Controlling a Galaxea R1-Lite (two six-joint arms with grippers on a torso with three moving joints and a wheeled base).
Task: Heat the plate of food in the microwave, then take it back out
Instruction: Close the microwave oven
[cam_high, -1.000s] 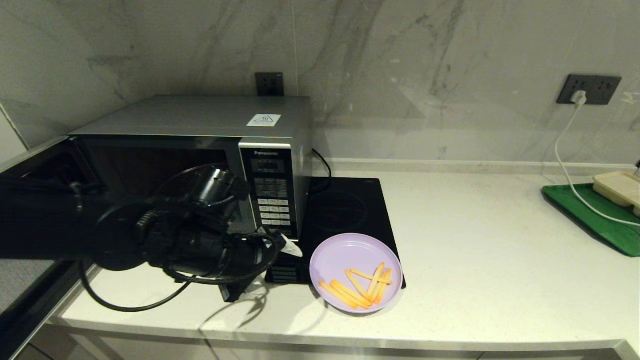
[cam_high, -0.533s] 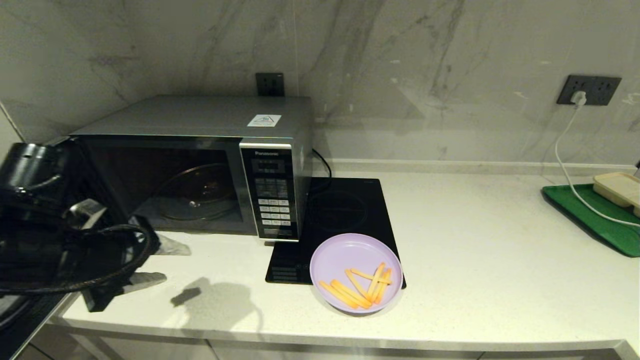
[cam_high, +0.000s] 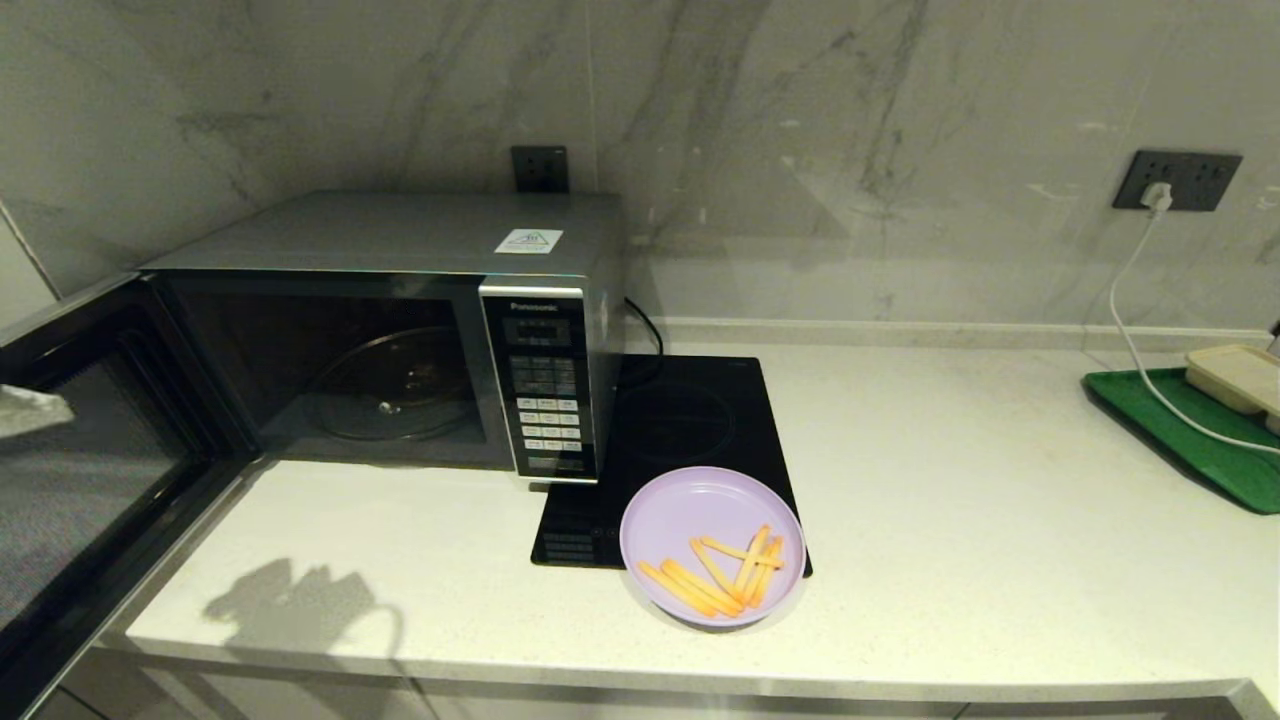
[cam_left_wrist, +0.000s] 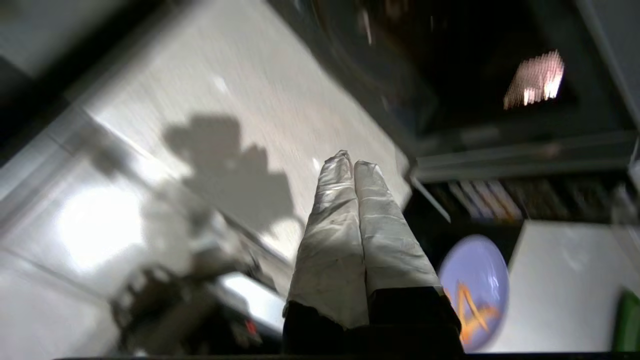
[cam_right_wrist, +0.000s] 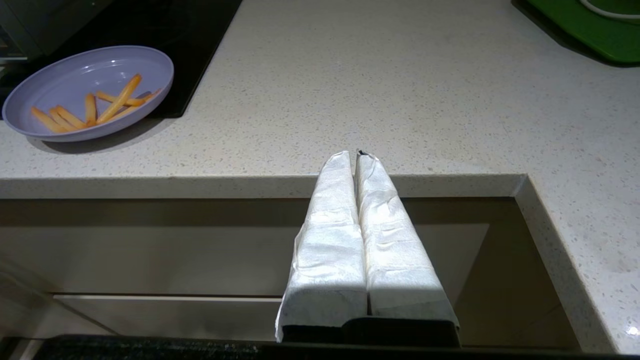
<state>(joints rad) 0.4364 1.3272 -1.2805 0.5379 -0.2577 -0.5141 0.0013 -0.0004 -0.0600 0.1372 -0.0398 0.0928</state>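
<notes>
The lilac plate (cam_high: 712, 520) with orange-yellow fries (cam_high: 725, 578) rests on the front corner of the black hob, right of the microwave (cam_high: 400, 240). The microwave's door (cam_high: 90, 480) stands swung wide open to the left, and the glass turntable (cam_high: 395, 385) inside is bare. My left gripper (cam_high: 30, 410) shows only as a white tip at the far left, in front of the open door. In the left wrist view this gripper (cam_left_wrist: 351, 159) is shut and empty, with the plate (cam_left_wrist: 475, 270) far off. My right gripper (cam_right_wrist: 356, 156) is shut and empty, above the counter's front edge, away from the plate (cam_right_wrist: 85, 75).
The black induction hob (cam_high: 690, 420) lies beside the microwave. A green tray (cam_high: 1190, 440) carrying a beige tray (cam_high: 1240, 375) sits at the far right, with a white cable (cam_high: 1130, 330) running from a wall socket. The open door juts out over the counter's left end.
My left arm has swept from the microwave's front out to the far left, leaving only its fingertip in view. The cavity and turntable are now uncovered. The plate has not moved.
</notes>
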